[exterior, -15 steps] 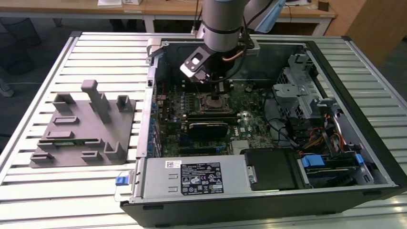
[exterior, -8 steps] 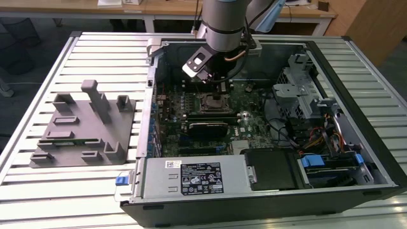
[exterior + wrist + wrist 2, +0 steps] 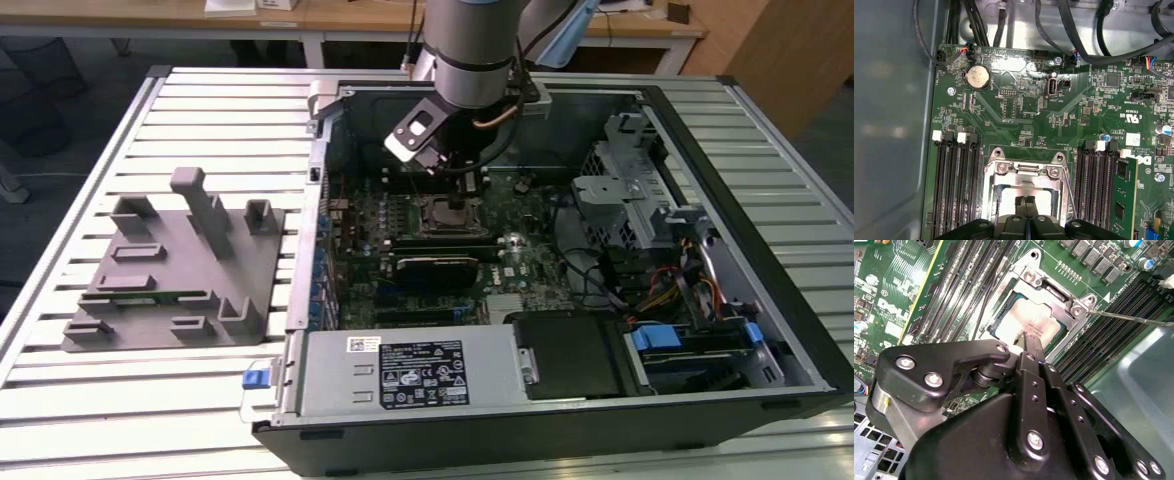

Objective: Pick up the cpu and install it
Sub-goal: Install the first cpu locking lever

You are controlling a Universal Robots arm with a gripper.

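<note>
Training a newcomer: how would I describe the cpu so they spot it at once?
In the open computer case, look at the green motherboard under the claw. The cpu is the flat silvery square inside the metal socket frame, flanked by long black memory slots.

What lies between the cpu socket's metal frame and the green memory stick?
In the first wrist view, empty black memory slots and the socket's thin lever lie between the metal frame and the green memory stick.

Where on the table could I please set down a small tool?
The table is bare between the grey fixture and its far edge, and along its near edge. Inside the computer case, around the hand, it is crowded.
</note>
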